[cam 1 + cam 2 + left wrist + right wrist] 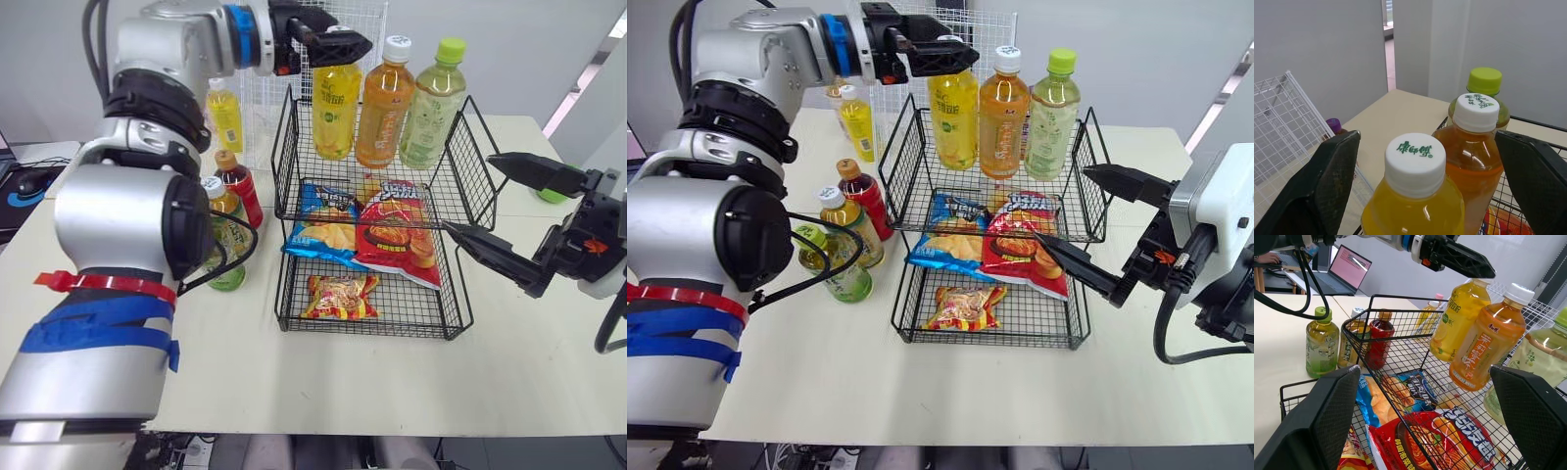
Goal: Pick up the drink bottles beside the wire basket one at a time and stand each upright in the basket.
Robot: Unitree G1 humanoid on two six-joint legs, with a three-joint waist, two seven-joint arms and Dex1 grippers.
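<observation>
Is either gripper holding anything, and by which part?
Nothing is held. The left gripper is open around the yellow bottle's cap, not touching it; the right gripper is open too.

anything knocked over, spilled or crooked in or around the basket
Nothing stands out. The yellow bottle, orange bottle and green bottle stand upright and capped in the wire basket, as do the bottles beside it. No spill shows. The left gripper straddles the yellow bottle's cap, open.
</observation>
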